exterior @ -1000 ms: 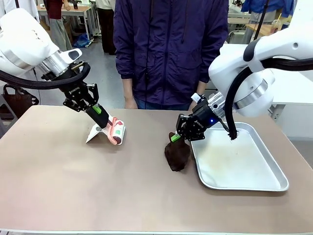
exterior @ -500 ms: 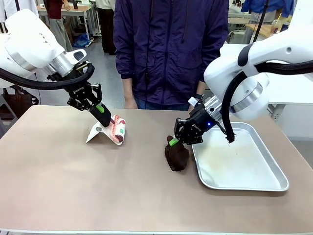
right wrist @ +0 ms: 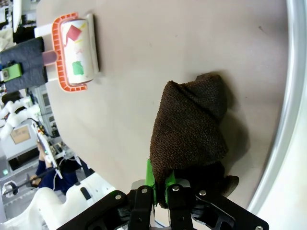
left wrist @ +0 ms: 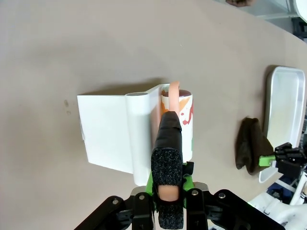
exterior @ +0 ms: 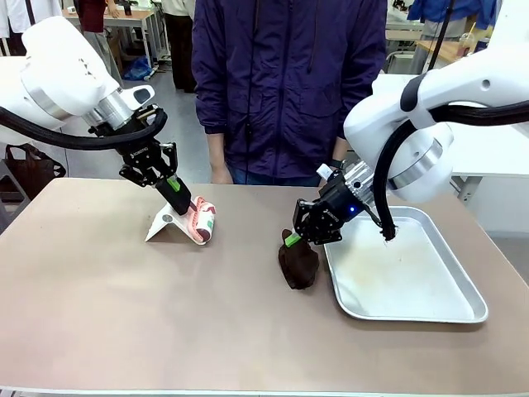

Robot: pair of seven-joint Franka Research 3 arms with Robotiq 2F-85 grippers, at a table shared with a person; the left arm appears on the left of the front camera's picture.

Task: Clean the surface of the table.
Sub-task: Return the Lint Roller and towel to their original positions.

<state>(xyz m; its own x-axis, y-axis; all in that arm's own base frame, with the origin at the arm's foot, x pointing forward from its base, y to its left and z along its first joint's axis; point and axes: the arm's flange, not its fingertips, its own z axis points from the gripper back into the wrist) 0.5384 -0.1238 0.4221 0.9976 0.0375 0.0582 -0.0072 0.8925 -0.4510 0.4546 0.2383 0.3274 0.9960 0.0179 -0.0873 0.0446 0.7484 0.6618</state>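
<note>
— Front camera, what do you have?
— Your left gripper [exterior: 183, 204] pinches the black handle of a patterned lint roller [exterior: 201, 222] on the wide matte beige-brown bench [exterior: 165, 314].
— Left wrist?
— Fingers [left wrist: 169, 165] clamped on that handle; white plastic cover [left wrist: 112, 134] beside the roll.
— Right wrist?
— Your right gripper [right wrist: 159, 184] grips a dark brown knitted cloth [right wrist: 189, 132] resting on the bench, beside the shiny silver tray [right wrist: 292, 96].

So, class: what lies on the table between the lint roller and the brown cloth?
Nothing: in the front view, bare table separates the roller from the cloth.
</note>
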